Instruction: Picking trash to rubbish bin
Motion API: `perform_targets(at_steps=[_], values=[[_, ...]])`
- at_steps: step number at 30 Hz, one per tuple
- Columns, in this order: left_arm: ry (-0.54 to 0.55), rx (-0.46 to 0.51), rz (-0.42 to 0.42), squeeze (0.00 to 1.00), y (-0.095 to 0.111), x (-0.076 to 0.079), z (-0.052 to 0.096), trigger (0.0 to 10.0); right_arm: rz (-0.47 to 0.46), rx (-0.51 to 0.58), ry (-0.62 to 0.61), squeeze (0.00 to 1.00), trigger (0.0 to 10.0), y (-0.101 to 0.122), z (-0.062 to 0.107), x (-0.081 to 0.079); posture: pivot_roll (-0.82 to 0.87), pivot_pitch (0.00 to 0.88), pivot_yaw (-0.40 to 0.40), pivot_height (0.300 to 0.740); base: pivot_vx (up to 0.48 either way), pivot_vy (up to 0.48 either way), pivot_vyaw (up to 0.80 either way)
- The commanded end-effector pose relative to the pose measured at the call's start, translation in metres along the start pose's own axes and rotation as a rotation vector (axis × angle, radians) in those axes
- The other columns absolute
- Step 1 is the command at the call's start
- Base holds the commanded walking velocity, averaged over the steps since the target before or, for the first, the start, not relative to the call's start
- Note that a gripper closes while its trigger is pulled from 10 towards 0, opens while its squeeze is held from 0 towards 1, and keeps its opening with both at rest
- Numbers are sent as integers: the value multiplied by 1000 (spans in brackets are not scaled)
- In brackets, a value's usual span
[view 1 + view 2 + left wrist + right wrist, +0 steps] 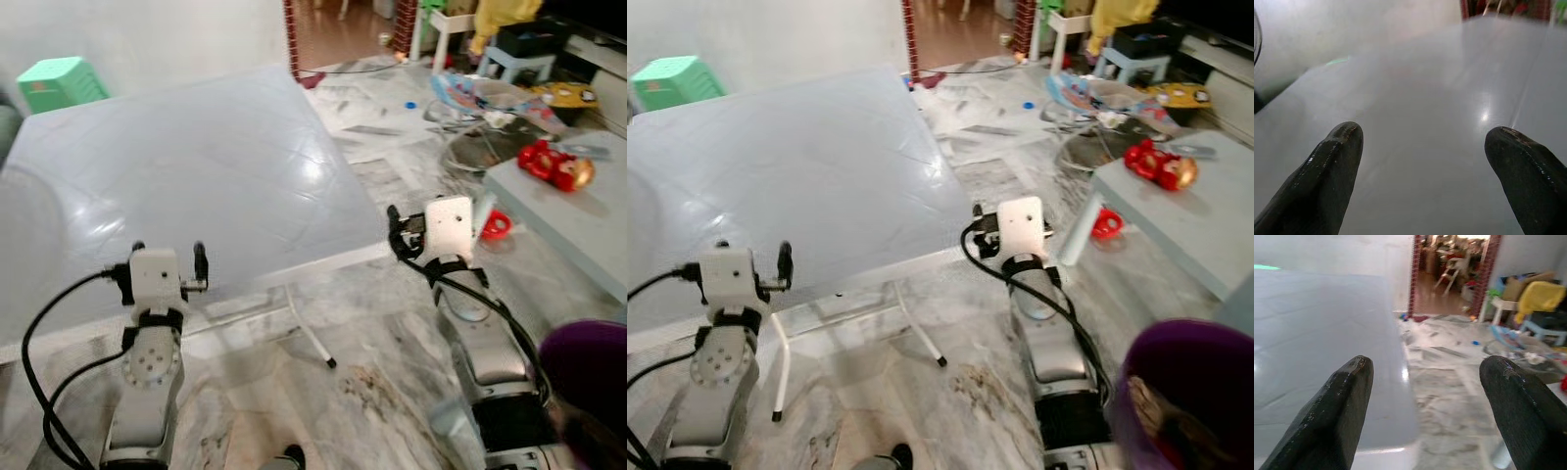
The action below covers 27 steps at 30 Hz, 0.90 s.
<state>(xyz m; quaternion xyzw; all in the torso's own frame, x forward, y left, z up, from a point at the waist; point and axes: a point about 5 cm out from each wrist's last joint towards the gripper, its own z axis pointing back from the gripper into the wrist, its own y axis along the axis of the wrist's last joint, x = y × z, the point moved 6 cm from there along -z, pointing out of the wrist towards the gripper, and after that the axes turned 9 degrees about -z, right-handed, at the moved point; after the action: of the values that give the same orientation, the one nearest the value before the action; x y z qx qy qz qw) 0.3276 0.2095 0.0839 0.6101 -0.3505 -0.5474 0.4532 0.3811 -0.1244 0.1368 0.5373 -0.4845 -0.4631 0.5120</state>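
Reaching forward, left hand (1422, 161) and right hand (1425, 396) spread wide.

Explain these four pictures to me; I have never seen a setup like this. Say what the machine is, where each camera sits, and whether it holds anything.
This is a humanoid robot with two silver arms. The two wide pictures come from its head, looking down. The left end effector hangs over a pale grey table; the right end effector hangs just off that table's edge, over the marble floor. The two close pictures come from wrist cameras looking along black fingers, which stand apart with nothing between them. To the right stands a lower table with red toys. A purple thing sits lower right.
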Motion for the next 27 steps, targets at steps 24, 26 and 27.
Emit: perform_targets(at_steps=[24,26,27], values=[[15,44,-107,0,-5,-2,5,10000,31,19,-9,0,10000,-3,6,3,-17,51,38,740,0,0,800],[14,53,-108,0,-3,-1,4,10000,35,31,-3,0,10000,0,6,2,-20,52,38,740,0,0,800],[15,55,-110,0,-3,0,4,10000,36,33,-2,0,10000,1,6,2,-20,52,38,740,0,0,800]])
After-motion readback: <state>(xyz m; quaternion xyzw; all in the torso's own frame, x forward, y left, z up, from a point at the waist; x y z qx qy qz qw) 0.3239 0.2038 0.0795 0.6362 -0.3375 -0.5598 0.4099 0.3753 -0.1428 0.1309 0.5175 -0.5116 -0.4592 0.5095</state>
